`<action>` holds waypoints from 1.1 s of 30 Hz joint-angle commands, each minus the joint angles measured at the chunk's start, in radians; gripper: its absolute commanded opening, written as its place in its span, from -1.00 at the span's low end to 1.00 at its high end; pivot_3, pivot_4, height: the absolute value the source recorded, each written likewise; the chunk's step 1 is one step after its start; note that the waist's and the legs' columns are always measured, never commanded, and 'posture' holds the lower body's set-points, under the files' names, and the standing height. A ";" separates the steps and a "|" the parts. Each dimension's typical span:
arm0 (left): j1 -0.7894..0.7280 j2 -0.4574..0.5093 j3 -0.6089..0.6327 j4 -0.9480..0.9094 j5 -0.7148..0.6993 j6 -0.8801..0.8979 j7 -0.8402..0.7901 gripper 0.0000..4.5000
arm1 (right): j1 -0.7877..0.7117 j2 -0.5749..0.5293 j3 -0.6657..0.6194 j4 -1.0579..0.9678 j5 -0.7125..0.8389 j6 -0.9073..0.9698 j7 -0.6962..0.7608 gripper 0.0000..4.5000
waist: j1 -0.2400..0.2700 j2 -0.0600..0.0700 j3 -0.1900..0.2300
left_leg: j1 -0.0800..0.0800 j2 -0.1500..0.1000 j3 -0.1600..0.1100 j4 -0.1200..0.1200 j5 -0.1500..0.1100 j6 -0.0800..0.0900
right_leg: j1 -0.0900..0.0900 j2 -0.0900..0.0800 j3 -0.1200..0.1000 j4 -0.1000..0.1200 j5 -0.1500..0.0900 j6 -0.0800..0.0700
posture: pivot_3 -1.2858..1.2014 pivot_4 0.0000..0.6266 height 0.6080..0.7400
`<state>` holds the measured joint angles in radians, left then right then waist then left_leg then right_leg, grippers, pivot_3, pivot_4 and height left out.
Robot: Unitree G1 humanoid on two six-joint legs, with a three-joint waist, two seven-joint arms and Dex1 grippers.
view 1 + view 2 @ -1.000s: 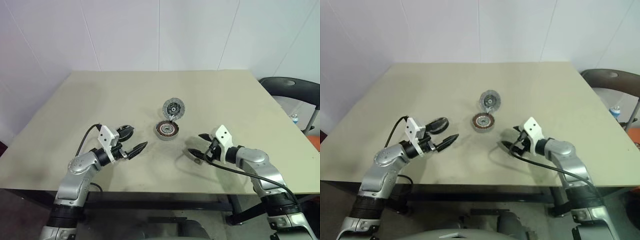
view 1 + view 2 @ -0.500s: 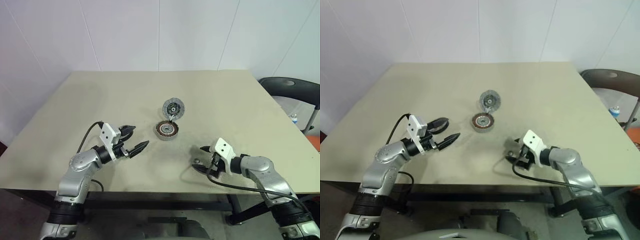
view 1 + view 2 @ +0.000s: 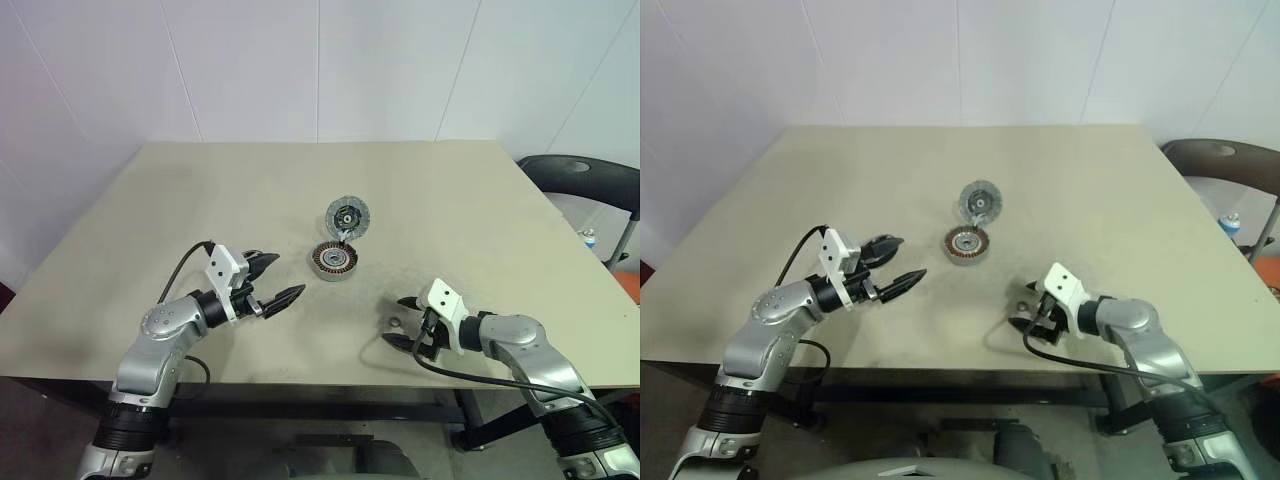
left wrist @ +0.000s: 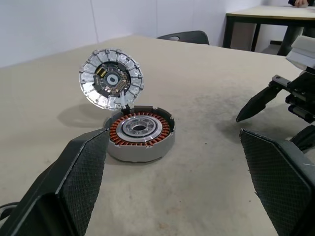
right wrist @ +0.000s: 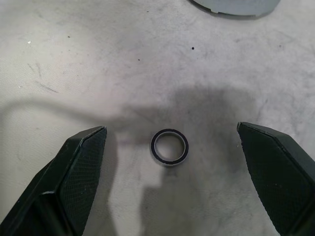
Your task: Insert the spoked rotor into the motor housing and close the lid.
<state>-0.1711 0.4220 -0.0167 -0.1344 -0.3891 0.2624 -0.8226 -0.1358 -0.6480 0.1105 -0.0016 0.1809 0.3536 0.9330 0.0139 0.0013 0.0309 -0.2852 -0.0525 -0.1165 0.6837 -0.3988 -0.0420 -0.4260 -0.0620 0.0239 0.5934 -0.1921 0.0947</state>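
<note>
Your motor housing [image 3: 335, 262] at frame centre on the table [image 3: 460, 200], lid [image 3: 347, 216] tilted up behind it, small ring [image 5: 169, 146] lower right between your right gripper's [image 3: 402, 320] spread fingers, left gripper [image 3: 273, 276] released, empty.

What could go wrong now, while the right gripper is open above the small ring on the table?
1. The ring is thin and lies flat, so the right gripper may push it away instead of gripping it.
2. The lid stands open on the motor housing; a bump might shut it early.
</note>
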 commanded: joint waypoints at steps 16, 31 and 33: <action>-0.040 0.015 0.013 -0.092 -0.024 0.061 0.038 1.00 | 0.008 -0.014 0.029 0.051 -0.019 -0.020 0.019 -0.33 | -0.001 -0.002 0.000 | 0.005 0.000 0.000 0.000 -0.003 0.005 | 0.012 0.000 0.000 0.000 -0.002 -0.001 | 0.03 -1.00 1.00; 0.002 0.007 0.010 -0.026 -0.004 -0.024 0.016 1.00 | -0.144 0.169 -0.014 0.017 0.053 0.106 -0.140 -0.70 | -0.009 -0.002 0.003 | 0.016 0.001 0.000 0.000 -0.003 0.006 | 0.019 0.001 0.003 0.002 -0.005 0.002 | 0.03 -1.00 1.00; 0.006 0.006 0.010 -0.014 -0.002 -0.037 0.013 1.00 | -0.191 0.211 -0.019 0.018 0.060 0.147 -0.179 -0.70 | -0.006 -0.002 0.003 | 0.016 0.001 0.000 0.000 -0.003 0.006 | 0.016 0.001 0.003 0.002 -0.005 0.002 | 0.03 -1.00 1.00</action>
<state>-0.1591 0.4272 -0.0166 -0.1460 -0.3946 0.2532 -0.8044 -0.2858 -0.4565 0.1241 0.0382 0.2197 0.4737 0.7894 0.0077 -0.0010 0.0334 -0.2693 -0.0518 -0.1170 0.6838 -0.4017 -0.0366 -0.4121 -0.0612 0.0265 0.5952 -0.1953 0.0989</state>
